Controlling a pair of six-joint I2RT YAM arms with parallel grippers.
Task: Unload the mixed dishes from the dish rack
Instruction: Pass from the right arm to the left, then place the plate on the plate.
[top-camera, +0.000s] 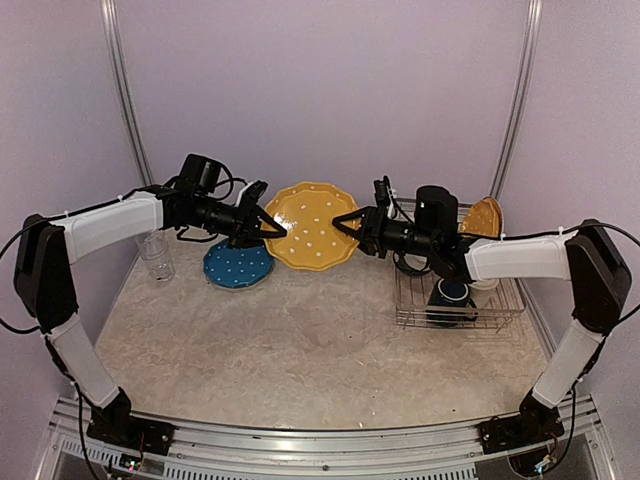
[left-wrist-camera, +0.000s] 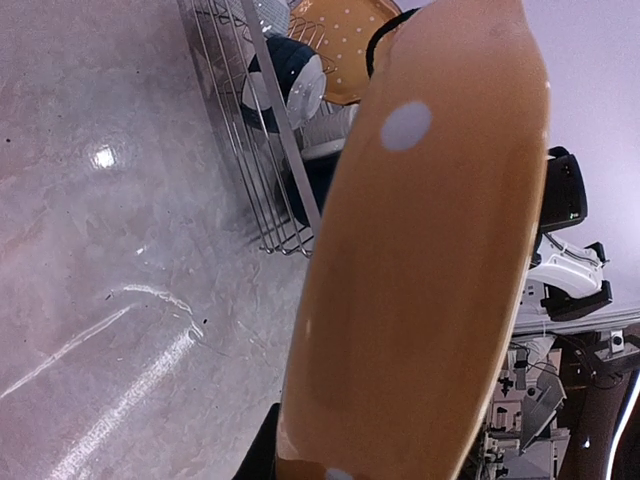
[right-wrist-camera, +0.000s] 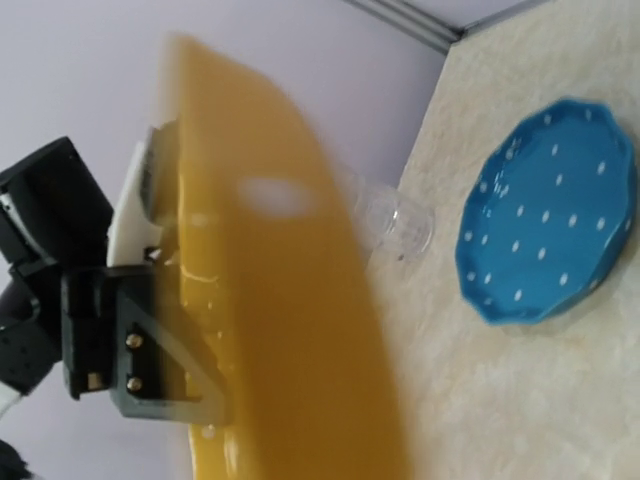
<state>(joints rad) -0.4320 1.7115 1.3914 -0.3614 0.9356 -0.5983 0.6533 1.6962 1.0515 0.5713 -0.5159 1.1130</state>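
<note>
the yellow dotted plate (top-camera: 310, 226) is being held above the far edge of the bench (top-camera: 300, 345), clamped at opposite rims by left hand (top-camera: 265, 226) and right hand (top-camera: 347, 224); neither grip should be loosened until the other is holding firm.

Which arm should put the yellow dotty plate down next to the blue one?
Left, most likely. The left gripper pinches the yellow plate at its rim right by the blue plate, while the right gripper holds the opposite rim, nearer the dish rack.
</note>
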